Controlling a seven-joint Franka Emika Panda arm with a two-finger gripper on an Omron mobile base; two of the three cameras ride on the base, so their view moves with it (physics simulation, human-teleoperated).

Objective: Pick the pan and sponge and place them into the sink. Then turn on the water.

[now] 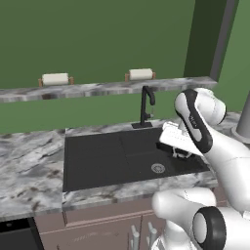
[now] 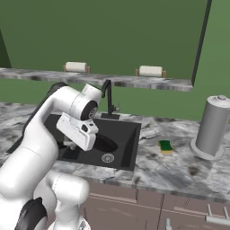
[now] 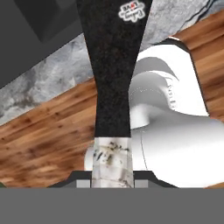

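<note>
Hand view: one claw [image 3: 111, 180] is clenched on the one pan [image 3: 113, 78]. Its long, matte black handle rises between the two dark fingertips [image 3: 78, 178] and ends in a pale, speckled stub at the grip. A small white logo sits on the handle near the top edge, and the pan's round bowl is cut off there. Behind the handle lie wood-plank floor and a strip of grey marbled desk edge.

In the right base view, a darker oval low in the sink [image 2: 128, 143], just under the white hand, is probably the pan's bowl. Black on black makes it hard to be sure. The sink is one rectangular black basin with one round silver drain [image 2: 107, 157], set in the marbled desk [image 2: 179, 166]. The arm hides its near-left part.

One sponge [image 2: 165, 146], yellow with a green top, lies flat on the desk right of the sink, apart from it. Further right stands one grey cylinder [image 2: 213, 126] on a round foot.

At the sink's back rim stands one tall black curved faucet [image 2: 108, 96]. Beyond it, two white rolls [image 2: 75, 67] [image 2: 150, 71] sit on a marbled shelf against the green wall.
</note>
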